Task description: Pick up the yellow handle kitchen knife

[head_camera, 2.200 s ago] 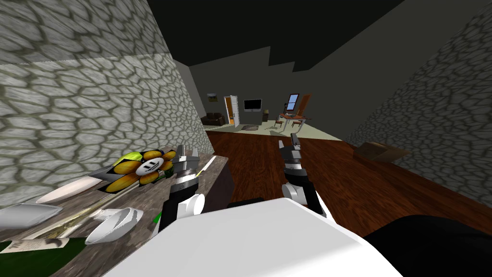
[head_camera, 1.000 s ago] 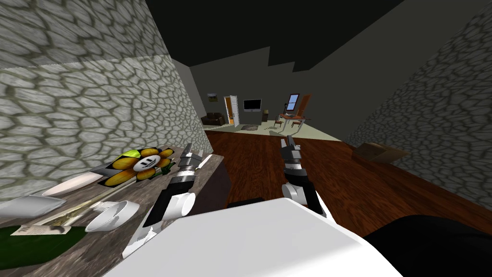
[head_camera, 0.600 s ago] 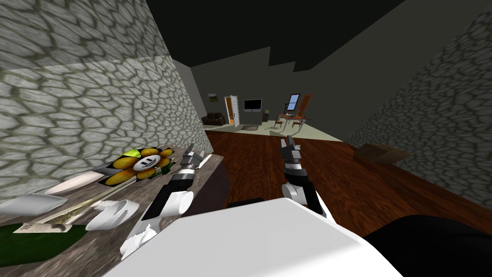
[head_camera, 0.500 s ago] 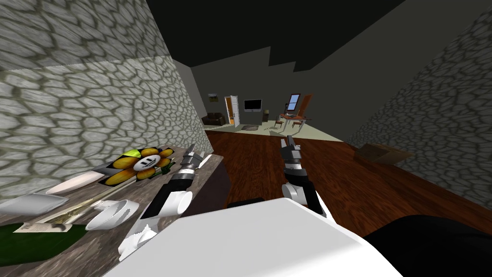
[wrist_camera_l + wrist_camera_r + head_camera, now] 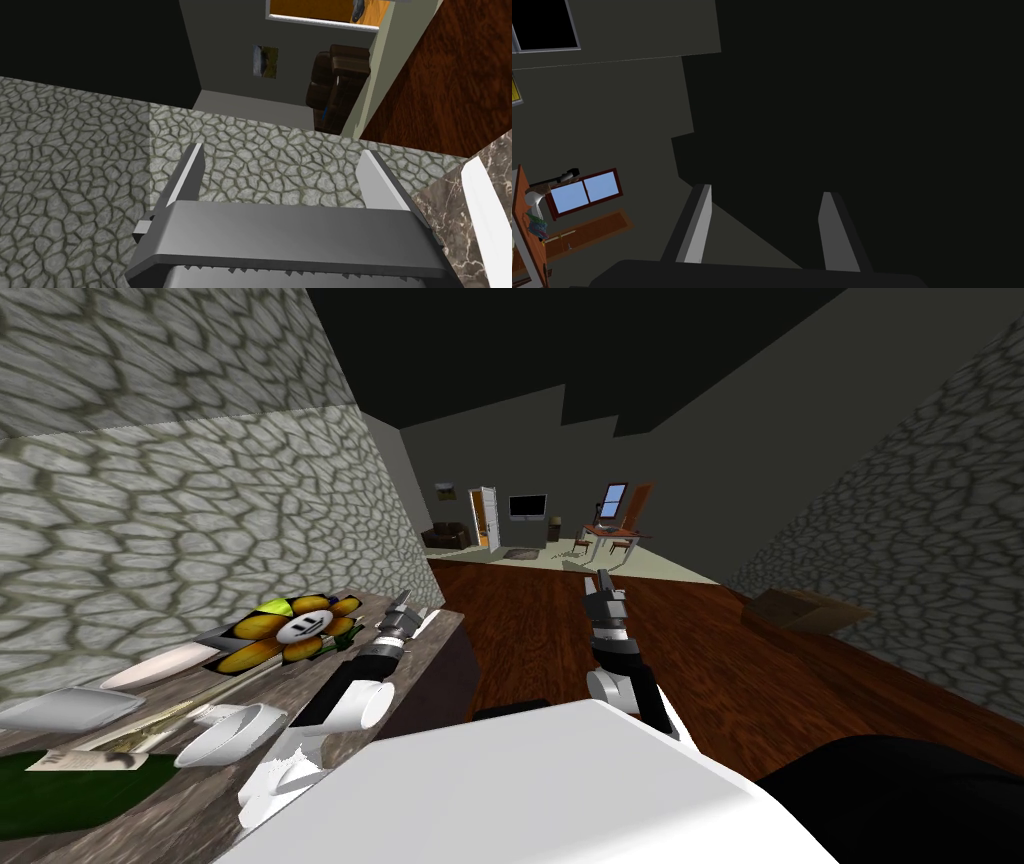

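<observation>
Knife (image 5: pixel 431 619) shows as a slim white strip at the far end of the counter (image 5: pixel 190 803), near the edge that faces the floor; its handle colour cannot be made out. In the left wrist view the knife (image 5: pixel 483 201) lies flat on the brown veined counter (image 5: pixel 450 212), outside the jaws and apart from the nearer finger. Left gripper (image 5: pixel 404 605) is low over that far end, just beside the knife on its wall side and not touching it. Its fingers are spread wide with nothing between them, and the left gripper (image 5: pixel 282 150) points at the grey stone wall (image 5: pixel 80 165). Nearest neighbour on the counter is a sunflower-shaped thing (image 5: pixel 296 630) with yellow petals and a white centre, close to the left forearm on the wall side. Further back toward the robot lie a white oval dish (image 5: pixel 155 666) and a flat white plate (image 5: pixel 65 710). A white bowl (image 5: pixel 226 735) stands beside the left elbow, and a dark green bottle (image 5: pixel 70 790) lies on its side. The stone wall (image 5: pixel 200 498) runs along the counter's far side. Right gripper (image 5: pixel 603 582) is well apart from the counter, over the dark wooden floor (image 5: pixel 540 633), pointing forward. Its jaws stand open and empty, as the right wrist view confirms (image 5: pixel 765 191). A brown box (image 5: pixel 800 610) sits on the floor off to the right.
</observation>
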Tool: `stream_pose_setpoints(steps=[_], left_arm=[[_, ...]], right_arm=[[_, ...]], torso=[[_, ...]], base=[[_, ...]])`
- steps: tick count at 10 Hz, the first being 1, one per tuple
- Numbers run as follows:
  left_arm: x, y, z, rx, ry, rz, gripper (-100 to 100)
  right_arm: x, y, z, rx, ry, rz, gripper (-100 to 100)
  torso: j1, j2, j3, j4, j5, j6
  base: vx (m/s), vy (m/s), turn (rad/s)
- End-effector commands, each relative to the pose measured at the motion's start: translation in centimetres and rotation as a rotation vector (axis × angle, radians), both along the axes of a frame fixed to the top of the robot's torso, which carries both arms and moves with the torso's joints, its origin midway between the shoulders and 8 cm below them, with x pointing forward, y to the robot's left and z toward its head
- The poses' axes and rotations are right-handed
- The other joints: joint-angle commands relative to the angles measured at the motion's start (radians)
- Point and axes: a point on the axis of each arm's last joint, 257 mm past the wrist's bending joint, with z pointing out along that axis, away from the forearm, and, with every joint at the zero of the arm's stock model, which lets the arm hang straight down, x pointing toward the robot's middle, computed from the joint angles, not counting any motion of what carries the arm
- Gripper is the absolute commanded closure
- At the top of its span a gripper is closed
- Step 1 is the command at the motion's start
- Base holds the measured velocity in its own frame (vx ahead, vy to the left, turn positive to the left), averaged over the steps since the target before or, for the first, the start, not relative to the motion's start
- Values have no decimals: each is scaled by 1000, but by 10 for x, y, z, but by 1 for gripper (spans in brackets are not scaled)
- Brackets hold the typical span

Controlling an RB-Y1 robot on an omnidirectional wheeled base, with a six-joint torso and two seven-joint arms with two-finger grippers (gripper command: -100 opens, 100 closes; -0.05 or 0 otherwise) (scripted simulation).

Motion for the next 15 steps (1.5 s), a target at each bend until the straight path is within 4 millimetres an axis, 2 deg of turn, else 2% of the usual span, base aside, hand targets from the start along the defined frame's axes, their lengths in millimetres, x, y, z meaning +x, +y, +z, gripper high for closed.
stream_pose_setpoints(steps=[1,6,7,13,14,15], left_arm=[[6,8,-11,-20,55,-9,-100],[14,23,-46,-59,213,-14,-100],[14,23,-47,-59,217,-13,-100],[15,49,-92,-133,426,-3,-100],[16,58,-99,-164,466,1,-100],[14,59,-105,-162,491,5,-100]], right_arm=[[0,0,0,0,0,0,0],[0,0,0,0,0,0,0],[0,0,0,0,0,0,0],[0,0,0,0,0,0,0],[0,0,0,0,0,0,0],[0,0,0,0,0,0,0]], torso=[[0,0,0,0,0,0],[0,-1,-1,0,0,0],[0,-1,-1,0,0,0],[0,-3,-1,-1,0,0],[0,-2,-1,-1,0,0],[0,-2,-1,-1,0,0]], base=[[24,-17,35],[33,-21,24],[18,-2,-1],[47,-15,29],[56,-17,36],[58,-20,24]])
